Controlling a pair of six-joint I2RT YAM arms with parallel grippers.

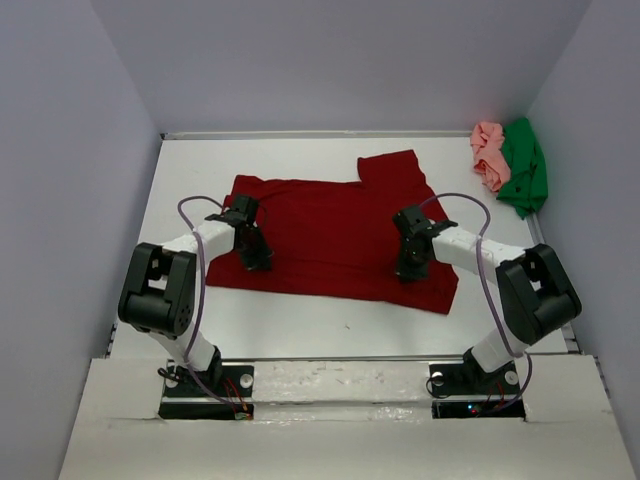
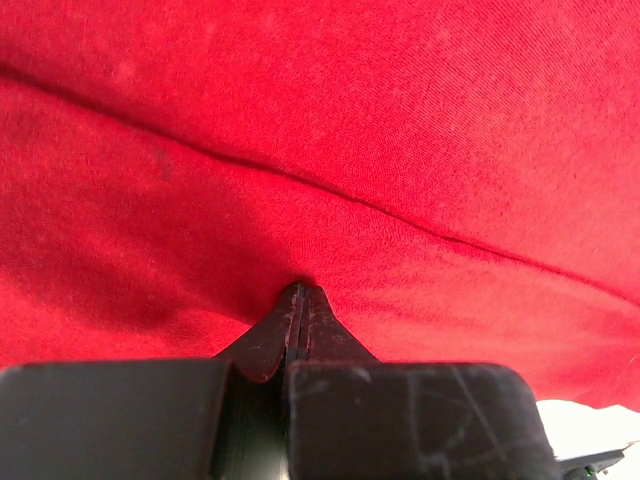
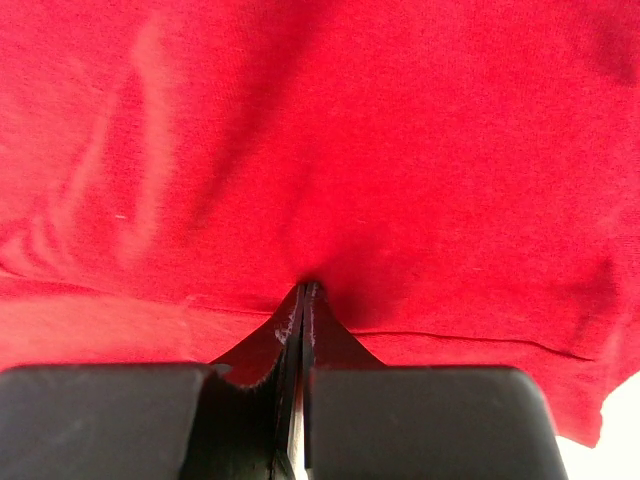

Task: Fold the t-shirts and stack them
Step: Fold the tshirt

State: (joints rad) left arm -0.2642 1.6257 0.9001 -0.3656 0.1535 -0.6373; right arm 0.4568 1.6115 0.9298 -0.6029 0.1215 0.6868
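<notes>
The dark red t-shirt [image 1: 330,225] lies spread across the middle of the white table [image 1: 300,320], with one sleeve turned up at the back. My left gripper [image 1: 258,262] is shut, its tips down on the shirt's left part near the front hem. My right gripper [image 1: 408,270] is shut too, tips on the shirt's right part. In the left wrist view the closed tips [image 2: 298,292] touch red cloth [image 2: 350,120] beside a fold line. The right wrist view shows the same: closed tips [image 3: 308,288] on red cloth [image 3: 350,130]. I seem to have a bit of cloth between each pair of jaws.
The pale pink t-shirt [image 1: 490,155] and the bright green t-shirt [image 1: 525,168] lie crumpled together in the far right corner. Grey walls close in the table on three sides. A bare white strip runs between the red shirt and the near edge.
</notes>
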